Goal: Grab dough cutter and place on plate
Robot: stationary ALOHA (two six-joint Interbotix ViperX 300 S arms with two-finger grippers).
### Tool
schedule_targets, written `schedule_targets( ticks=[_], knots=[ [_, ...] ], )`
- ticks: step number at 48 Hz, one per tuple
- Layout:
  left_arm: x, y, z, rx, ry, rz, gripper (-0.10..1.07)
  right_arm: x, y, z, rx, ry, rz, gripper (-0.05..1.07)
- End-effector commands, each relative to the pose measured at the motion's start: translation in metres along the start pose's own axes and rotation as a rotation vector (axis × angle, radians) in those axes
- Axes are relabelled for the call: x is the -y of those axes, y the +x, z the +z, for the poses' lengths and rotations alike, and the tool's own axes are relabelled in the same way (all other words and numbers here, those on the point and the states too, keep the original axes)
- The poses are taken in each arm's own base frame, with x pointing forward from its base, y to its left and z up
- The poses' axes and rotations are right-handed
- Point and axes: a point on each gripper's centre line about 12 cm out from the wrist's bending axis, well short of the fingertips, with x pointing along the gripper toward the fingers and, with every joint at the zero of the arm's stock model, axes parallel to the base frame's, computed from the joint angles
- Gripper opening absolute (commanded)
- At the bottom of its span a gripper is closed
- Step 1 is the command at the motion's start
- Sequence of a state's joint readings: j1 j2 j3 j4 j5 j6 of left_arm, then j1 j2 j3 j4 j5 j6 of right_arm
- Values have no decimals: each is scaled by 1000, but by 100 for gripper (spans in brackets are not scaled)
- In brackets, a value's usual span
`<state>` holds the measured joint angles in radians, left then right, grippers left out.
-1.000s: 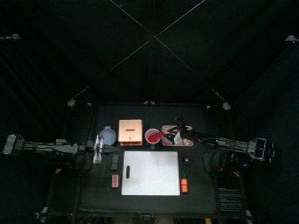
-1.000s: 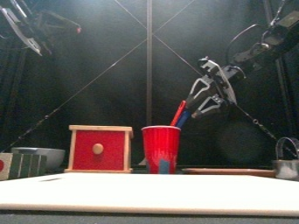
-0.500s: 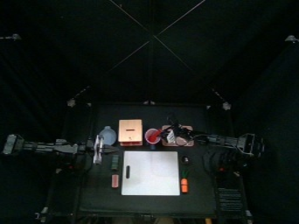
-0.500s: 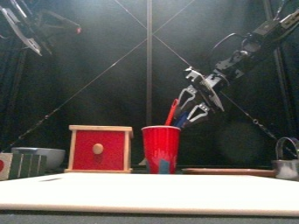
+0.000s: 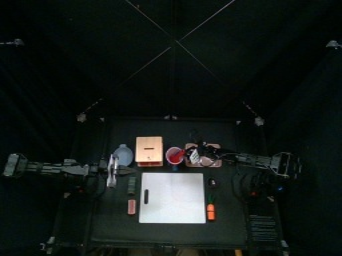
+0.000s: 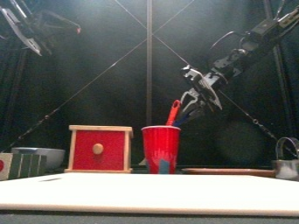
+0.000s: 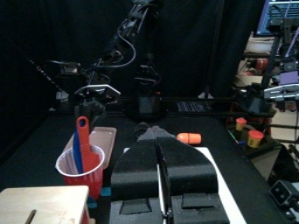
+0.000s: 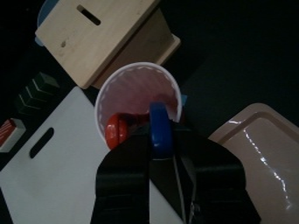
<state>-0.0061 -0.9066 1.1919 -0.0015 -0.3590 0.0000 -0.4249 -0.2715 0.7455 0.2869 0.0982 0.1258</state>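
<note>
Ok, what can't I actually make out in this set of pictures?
- Right wrist view: the working ends of the red-handled tool and the blue-handled tool, hidden inside the red cup.
- Right wrist view: the plate, cut off by the picture's edge.
- Top view: the tools in the cup, too small to tell apart.

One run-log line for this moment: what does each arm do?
right gripper: over red cup | cup holds: red handle, blue handle | plate: beside cup | left gripper: parked, jaws shut
</note>
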Motion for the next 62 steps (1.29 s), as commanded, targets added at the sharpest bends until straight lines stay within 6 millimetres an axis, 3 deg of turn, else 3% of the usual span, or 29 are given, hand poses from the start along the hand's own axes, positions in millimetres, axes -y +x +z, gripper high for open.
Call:
schedule_targets(
  ticks=[1, 12, 21, 26, 35, 48, 56, 62],
  knots=[
    [0, 2, 5, 17, 0, 0, -3, -11, -26, 23, 97, -22, 40, 41],
    [0, 2, 5, 18, 3, -1, -3, -13, -82, 29, 226, -65, 79, 41],
    [0, 2, 4, 15, 2, 0, -3, -5, -133, 23, 346, -59, 101, 41],
    [0, 2, 5, 17, 2, 0, -3, 4, -147, 13, 355, -46, 86, 41],
    [-1, 2, 5, 17, 2, 5, -3, 23, -144, -8, 258, -20, 16, 41],
    [-2, 2, 4, 15, -1, 8, -3, 64, -110, -54, 105, 28, -120, 44],
    [-2, 1, 3, 14, -2, 8, -3, 76, -99, -63, 103, 48, -157, 45],
    [-2, 2, 4, 15, -2, 8, -3, 79, -95, -68, 85, 65, -166, 56]
  ],
)
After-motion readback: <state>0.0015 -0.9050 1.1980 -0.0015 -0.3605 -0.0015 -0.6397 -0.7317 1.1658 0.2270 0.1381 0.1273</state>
